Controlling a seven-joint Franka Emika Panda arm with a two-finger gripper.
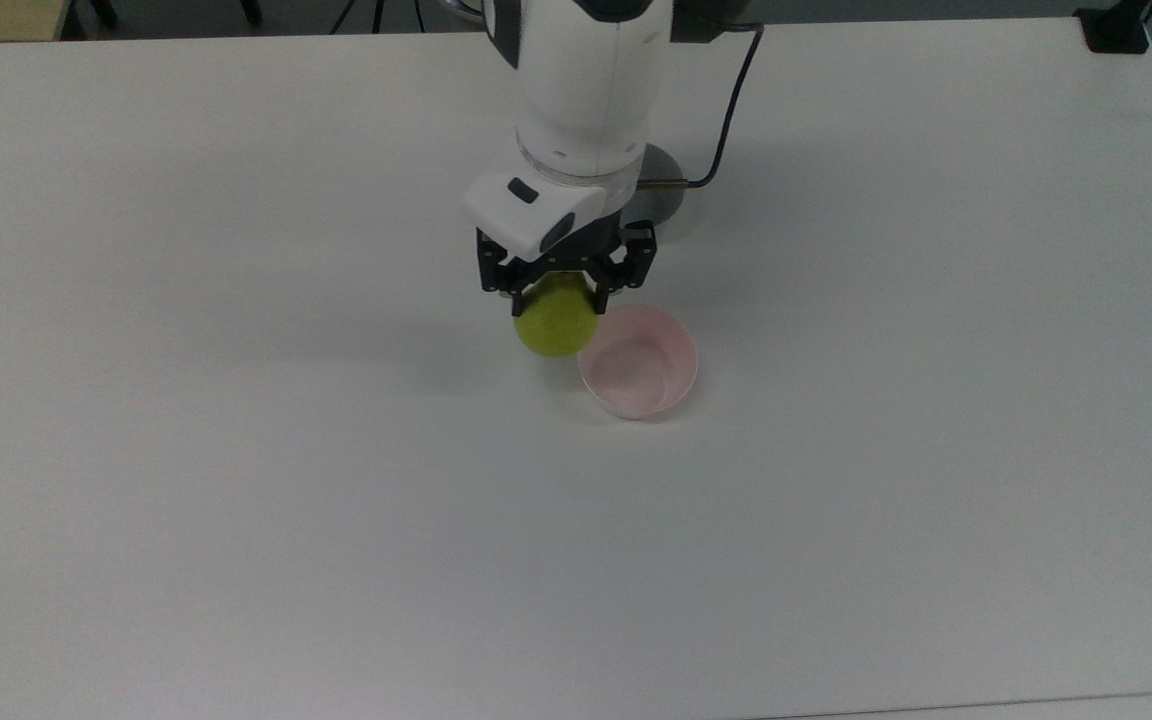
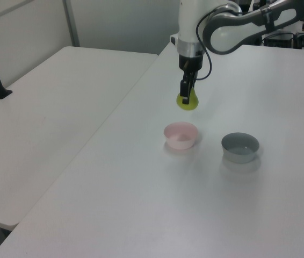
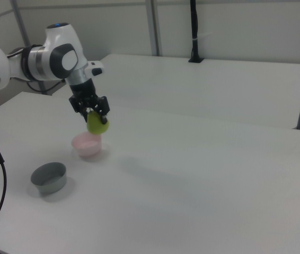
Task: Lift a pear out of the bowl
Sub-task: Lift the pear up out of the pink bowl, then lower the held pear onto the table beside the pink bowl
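My gripper (image 1: 558, 296) (image 2: 186, 98) (image 3: 94, 114) is shut on the yellow-green pear (image 1: 556, 322) (image 2: 187, 101) (image 3: 97, 125), which hangs in the air well above the table. The pale pink bowl (image 1: 639, 363) (image 2: 180, 135) (image 3: 87, 144) stands empty on the white table below; in the top view it lies just right of the pear. In the left view the pear is clearly higher than the bowl's rim and a little behind it.
A grey straight-sided bowl (image 2: 240, 147) (image 3: 49, 177) stands to the pink bowl's right in the left view. In the top view it is partly hidden behind the arm (image 1: 659, 196). The arm's black cable (image 1: 726, 110) hangs beside the wrist. A second white table (image 2: 50, 97) adjoins.
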